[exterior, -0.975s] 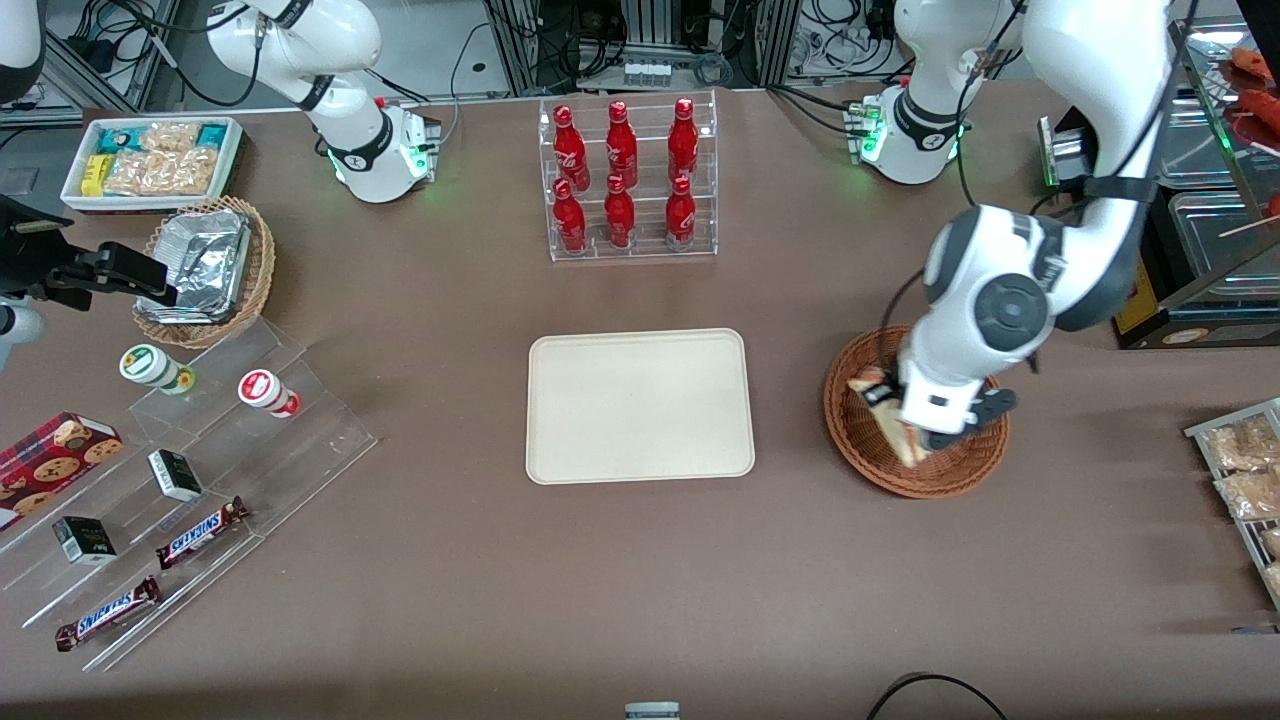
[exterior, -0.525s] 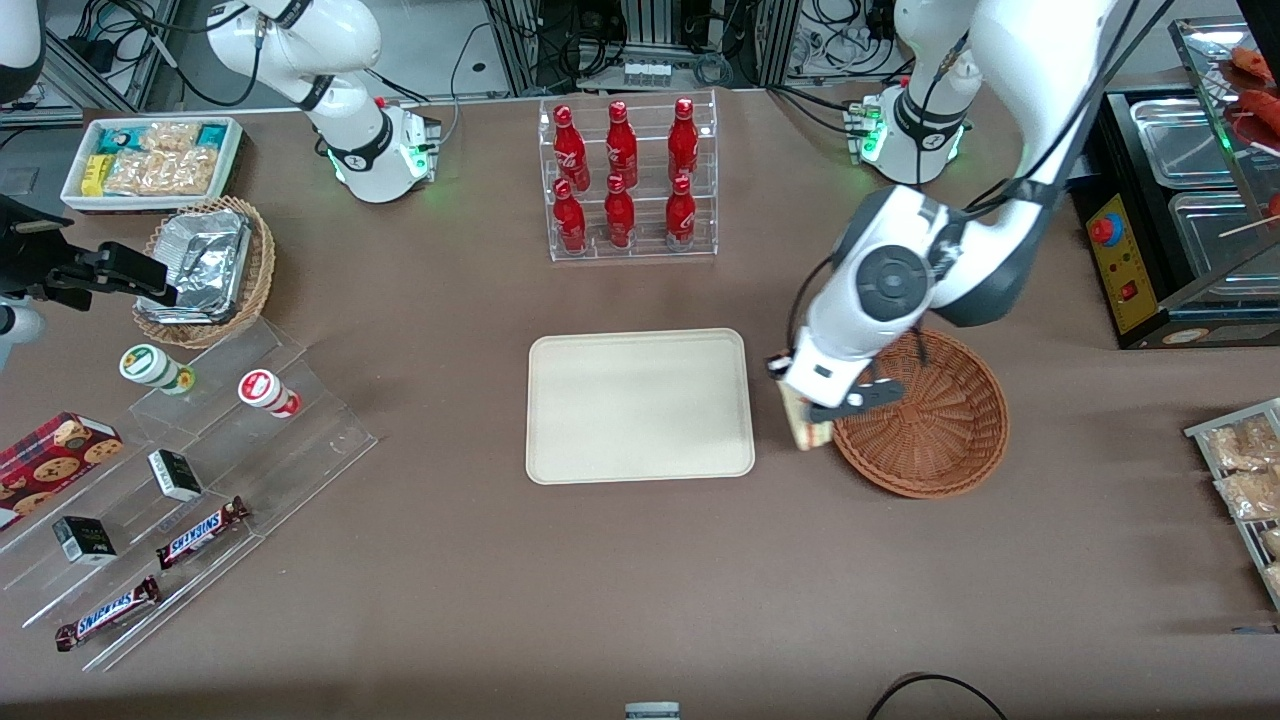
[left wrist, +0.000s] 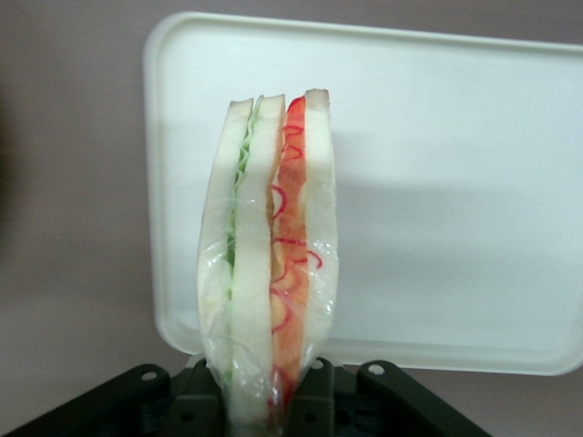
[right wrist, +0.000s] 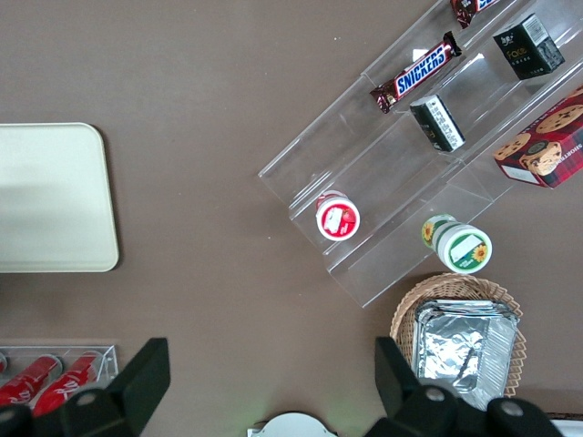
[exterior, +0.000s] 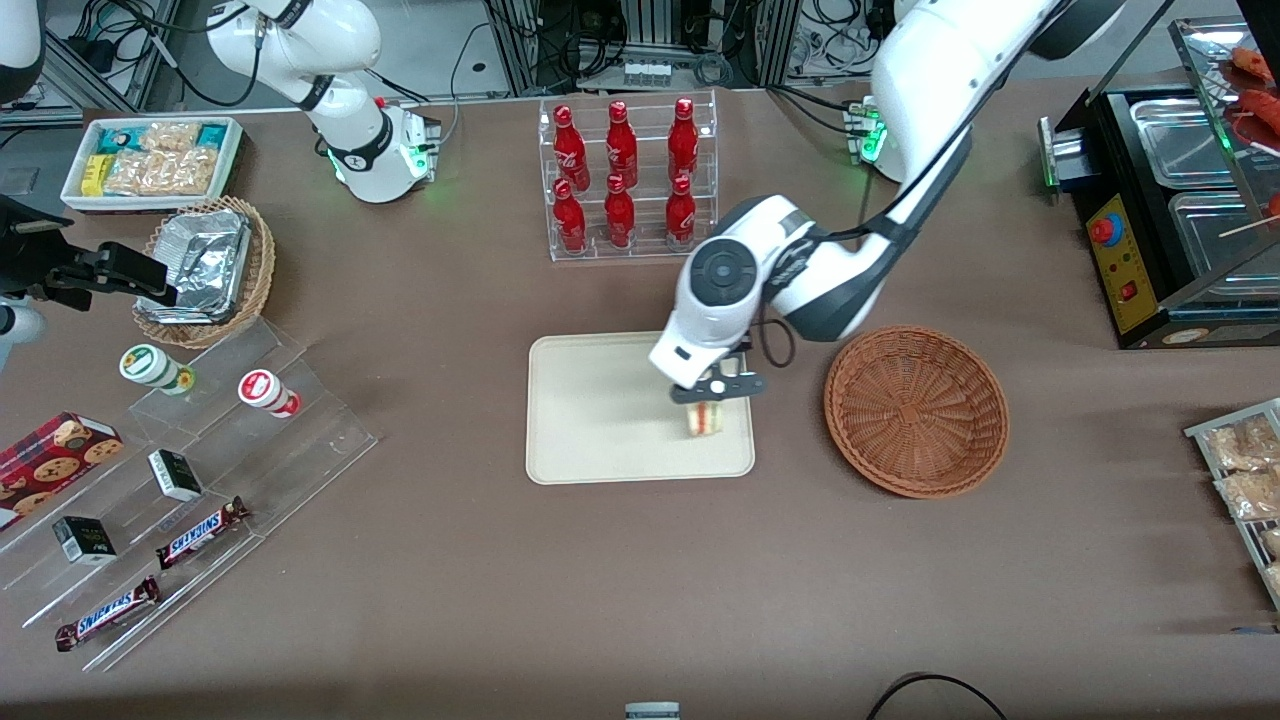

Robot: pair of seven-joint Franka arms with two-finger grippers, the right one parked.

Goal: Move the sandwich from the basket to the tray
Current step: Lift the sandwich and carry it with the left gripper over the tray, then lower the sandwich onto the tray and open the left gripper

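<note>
My left gripper (exterior: 712,392) hangs over the cream tray (exterior: 600,400), above the side nearest the basket, and is shut on the sandwich (exterior: 705,418). In the left wrist view the sandwich (left wrist: 271,264) stands on edge between the two black fingers (left wrist: 196,405), wrapped in clear film, with green filling on one side and red and orange on the other; the gripper (left wrist: 260,410) pinches its lower end over the tray (left wrist: 474,200). The reddish-brown wicker basket (exterior: 915,410) sits beside the tray toward the working arm's end, with nothing in it.
A clear rack of red bottles (exterior: 625,180) stands farther from the front camera than the tray. Toward the parked arm's end are a clear stepped display (exterior: 200,470) with snack bars and cups, and a lighter wicker basket with foil containers (exterior: 205,265). An oven is near the working arm.
My gripper has carried the sandwich sideways from above the basket to above the tray. The basket now holds nothing.
</note>
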